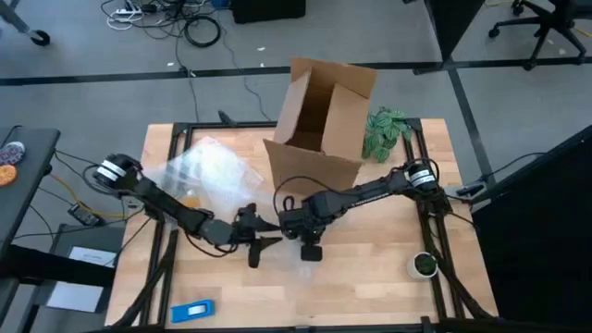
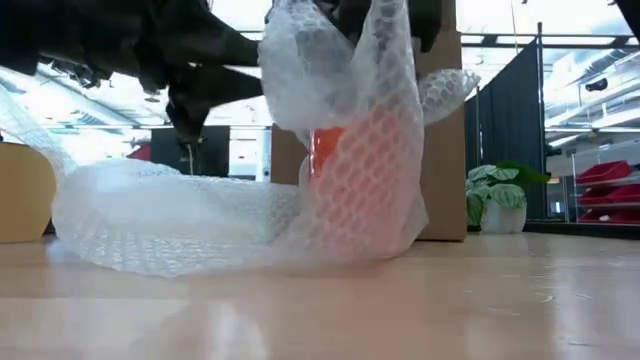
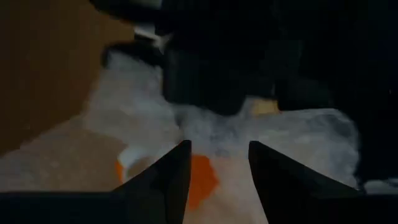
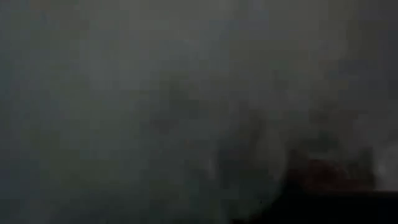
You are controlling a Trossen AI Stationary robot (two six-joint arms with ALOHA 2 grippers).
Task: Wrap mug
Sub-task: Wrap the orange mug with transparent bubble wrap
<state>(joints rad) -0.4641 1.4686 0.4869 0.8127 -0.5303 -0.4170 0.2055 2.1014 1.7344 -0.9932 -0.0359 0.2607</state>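
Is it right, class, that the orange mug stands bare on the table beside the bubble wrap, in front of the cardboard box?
Not quite. The low view shows the mug draped in the bubble wrap, not bare beside it. It does stand on the table in front of the box.

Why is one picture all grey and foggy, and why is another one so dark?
Right wrist view: almost wholly grey blur, likely something pressed close to the lens. Left wrist view: dim and shadowed, only the orange mug and pale bubble wrap stand out. Low view: bright backlight from the room, so the arms overhead look black.
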